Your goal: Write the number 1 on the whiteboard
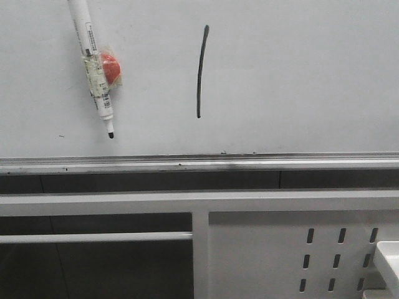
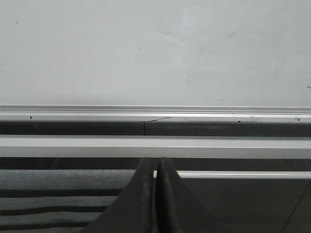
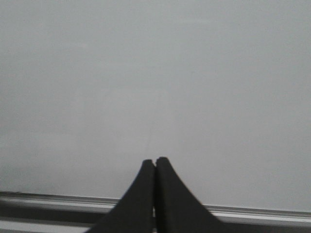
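The number 1 (image 1: 200, 71) is a thin black, slightly curved vertical stroke on the whiteboard (image 1: 299, 75) in the front view. A white marker pen (image 1: 93, 68) hangs tip down on the board at the upper left, taped to a red magnet (image 1: 111, 67). No gripper shows in the front view. My left gripper (image 2: 155, 162) is shut and empty, facing the board's silver tray rail (image 2: 155, 114). My right gripper (image 3: 155, 162) is shut and empty, facing bare whiteboard (image 3: 155, 73). The stroke and the pen are out of both wrist views.
The silver tray rail (image 1: 199, 163) runs along the board's lower edge. Below it stand a white frame bar (image 1: 199, 202) and a white perforated panel (image 1: 299, 255). A white object's corner (image 1: 389, 255) shows at the far right edge.
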Tool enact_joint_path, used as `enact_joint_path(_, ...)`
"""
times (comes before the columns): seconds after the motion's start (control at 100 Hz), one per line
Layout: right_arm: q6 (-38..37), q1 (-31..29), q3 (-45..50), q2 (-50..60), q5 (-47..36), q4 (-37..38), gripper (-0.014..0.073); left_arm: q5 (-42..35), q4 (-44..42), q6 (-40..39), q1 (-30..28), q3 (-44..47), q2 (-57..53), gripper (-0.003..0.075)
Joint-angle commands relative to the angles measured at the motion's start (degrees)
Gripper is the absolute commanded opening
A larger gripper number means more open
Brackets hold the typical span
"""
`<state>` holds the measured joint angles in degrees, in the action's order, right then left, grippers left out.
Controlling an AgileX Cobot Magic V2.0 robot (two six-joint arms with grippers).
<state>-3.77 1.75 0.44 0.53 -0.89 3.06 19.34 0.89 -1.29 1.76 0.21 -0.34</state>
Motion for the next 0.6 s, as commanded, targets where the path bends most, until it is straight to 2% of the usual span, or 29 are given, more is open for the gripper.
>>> enact_joint_path(0.0,-0.6,-4.9,0.8,1.2,-2.4,1.7,-0.006,-3.0,0.6,-0.1,-0.1,2.0,-1.3,-0.002)
enact_joint_path(0.17,-0.6,-12.4,0.8,1.2,9.2,1.7,-0.006,-3.0,0.6,-0.1,-0.1,2.0,-1.3,-0.002)
enact_joint_path(0.36,-0.5,-13.4,0.8,1.2,18.0,0.1,-0.006,-3.0,0.6,-0.1,-0.1,2.0,-1.3,-0.002)
enact_joint_path(0.59,0.1,-13.4,0.8,1.2,18.4,-1.2,-0.006,-3.0,0.6,-0.1,-0.1,2.0,-1.3,-0.002)
